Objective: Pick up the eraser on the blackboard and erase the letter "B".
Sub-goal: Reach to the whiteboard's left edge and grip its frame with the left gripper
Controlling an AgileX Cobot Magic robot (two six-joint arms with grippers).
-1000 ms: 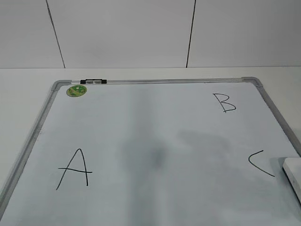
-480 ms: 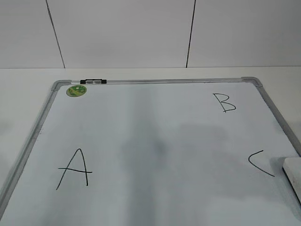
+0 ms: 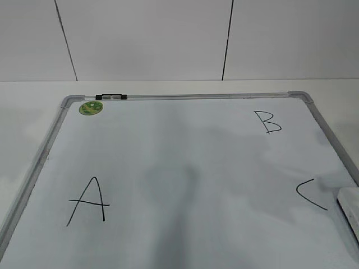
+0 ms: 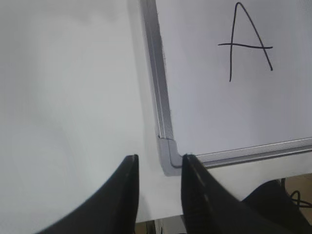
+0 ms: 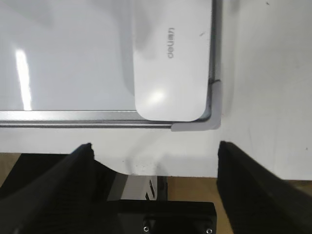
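Eraser [image 5: 170, 58] lying in blackboard [image 5: 73, 117] near-right corner, long axis along the right frame rail, directly ahead of wide-open right gripper [image 5: 153, 156] (nearer arm). Left gripper [image 4: 158, 168], slightly parted, empty, at near-left corner.

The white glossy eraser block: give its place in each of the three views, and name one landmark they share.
Exterior view: the white glossy rounded eraser lies at the right edge, cut off by it, just right of the black handwritten C.
Left wrist view: not in it.
Right wrist view: upper centre, eraser in the board's corner against the frame.
Shared landmark: the whiteboard's silver-grey frame.
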